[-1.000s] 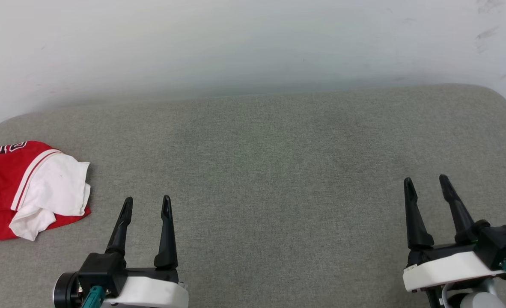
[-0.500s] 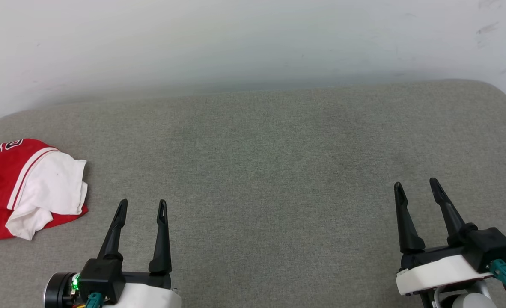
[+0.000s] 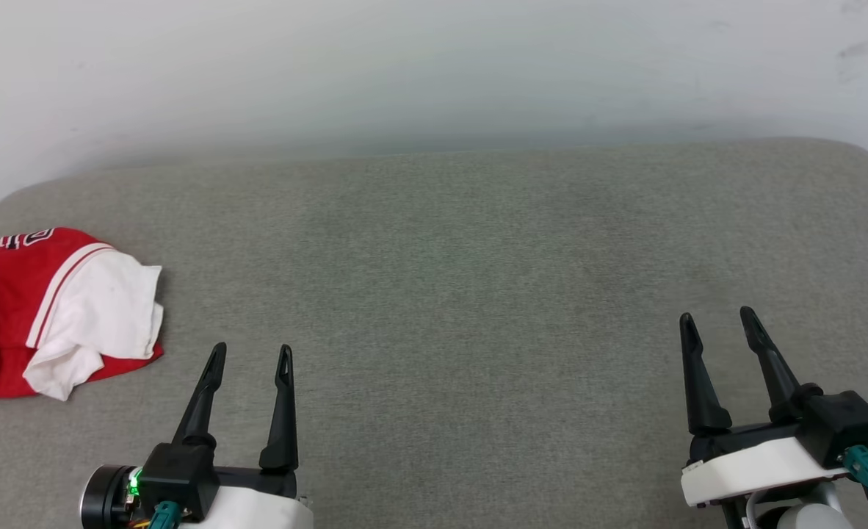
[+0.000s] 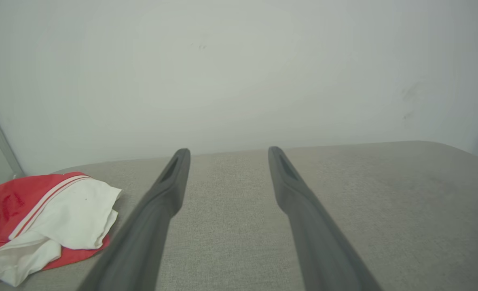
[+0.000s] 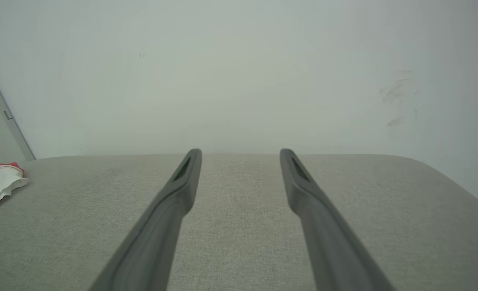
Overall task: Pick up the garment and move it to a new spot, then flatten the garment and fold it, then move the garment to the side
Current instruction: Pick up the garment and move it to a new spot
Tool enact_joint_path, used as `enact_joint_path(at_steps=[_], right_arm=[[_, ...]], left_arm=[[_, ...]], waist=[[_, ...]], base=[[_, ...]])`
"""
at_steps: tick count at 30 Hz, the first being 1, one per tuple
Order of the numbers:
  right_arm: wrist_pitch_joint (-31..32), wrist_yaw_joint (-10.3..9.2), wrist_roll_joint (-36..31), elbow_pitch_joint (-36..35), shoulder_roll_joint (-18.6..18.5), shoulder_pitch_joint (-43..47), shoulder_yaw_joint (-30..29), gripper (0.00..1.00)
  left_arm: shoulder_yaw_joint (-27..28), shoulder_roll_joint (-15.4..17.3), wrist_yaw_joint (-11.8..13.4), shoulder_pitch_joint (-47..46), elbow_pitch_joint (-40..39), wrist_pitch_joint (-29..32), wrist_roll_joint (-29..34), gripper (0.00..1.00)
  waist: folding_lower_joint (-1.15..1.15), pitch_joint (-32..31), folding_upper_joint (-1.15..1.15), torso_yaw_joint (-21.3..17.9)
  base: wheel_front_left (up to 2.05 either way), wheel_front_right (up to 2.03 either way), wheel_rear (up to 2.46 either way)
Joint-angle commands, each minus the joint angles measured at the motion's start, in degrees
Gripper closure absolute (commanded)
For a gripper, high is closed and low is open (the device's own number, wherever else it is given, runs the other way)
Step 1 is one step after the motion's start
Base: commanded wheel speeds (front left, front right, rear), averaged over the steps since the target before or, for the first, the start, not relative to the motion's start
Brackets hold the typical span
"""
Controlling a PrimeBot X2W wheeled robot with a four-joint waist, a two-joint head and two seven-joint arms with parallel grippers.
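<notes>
Garment (image 3: 45, 308) pick-up seems the step in hand: nearest, left gripper (image 3: 252, 347) and right gripper (image 3: 717, 314) hover empty, fingers spread, over grey surface (image 3: 463, 257); farther left it lies bunched at the edge, so next likely a leftward reach.

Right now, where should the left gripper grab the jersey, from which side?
Likely the white sleeve of the garment: it lies bunched on top, at the edge nearest the left gripper, with loose folds its open fingers can pinch. Come from above, on that side.
</notes>
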Motion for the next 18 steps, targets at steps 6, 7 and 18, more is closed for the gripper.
enact_joint_path(at_steps=[6,7,18], right_arm=[[-0.12,-0.02,0.23,0.13,-0.03,0.86,1.18,0.0],[-0.12,-0.02,0.21,0.19,-0.03,0.98,1.6,0.0],[-0.12,-0.02,0.8,0.93,-0.03,2.3,4.24,0.0]], left_arm=[[0.64,-0.09,0.15,-0.41,-0.05,-0.16,-0.15,0.0],[0.91,-0.09,0.24,-0.14,-0.08,-0.16,-0.13,0.0],[2.67,-0.1,0.57,2.5,-2.1,-0.15,0.75,0.0]], waist=[[0.0,-0.37,0.0,4.86],[0.0,-0.54,0.0,5.71],[0.0,-2.81,0.0,16.56]], base=[[0.0,0.0,0.0],[0.0,0.0,0.0],[0.0,0.0,0.0]])
